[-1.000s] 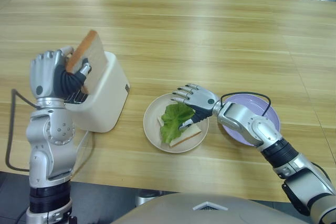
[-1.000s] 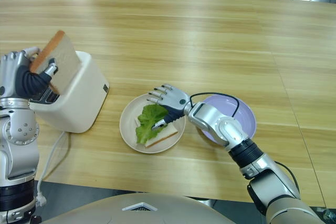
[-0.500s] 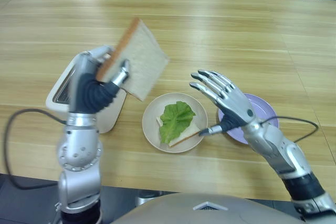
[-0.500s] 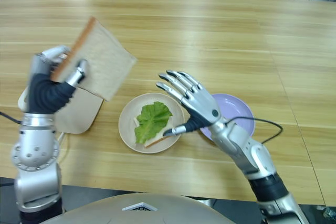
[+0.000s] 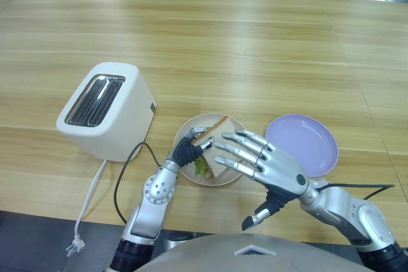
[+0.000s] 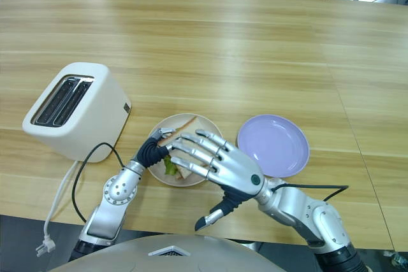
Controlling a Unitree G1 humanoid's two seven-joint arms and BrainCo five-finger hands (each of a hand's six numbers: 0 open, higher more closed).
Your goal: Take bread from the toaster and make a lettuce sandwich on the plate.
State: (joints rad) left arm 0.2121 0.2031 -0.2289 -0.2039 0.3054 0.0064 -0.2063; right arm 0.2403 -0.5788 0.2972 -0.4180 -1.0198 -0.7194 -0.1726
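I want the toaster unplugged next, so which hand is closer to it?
Left. The left hand is at the plate's left rim, just right of the toaster; the right hand hovers farther right.

On the table [image 5: 223,42] the toaster [image 5: 105,109] stands left, the plate [image 5: 187,129] bearing the bread [image 5: 224,133] lies right and nearer, with a second plate [image 5: 303,144] just right of it.

Stereo head pair, looking down, table [image 5: 255,42] shared

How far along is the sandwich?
Nearly done: the toaster shows empty slots, and the top slice is still held over the lettuce on the plate. In hand: left hand at that slice's edge, right hand open nearby. Left: lowering and releasing that slice, then withdrawing both hands, it seems.
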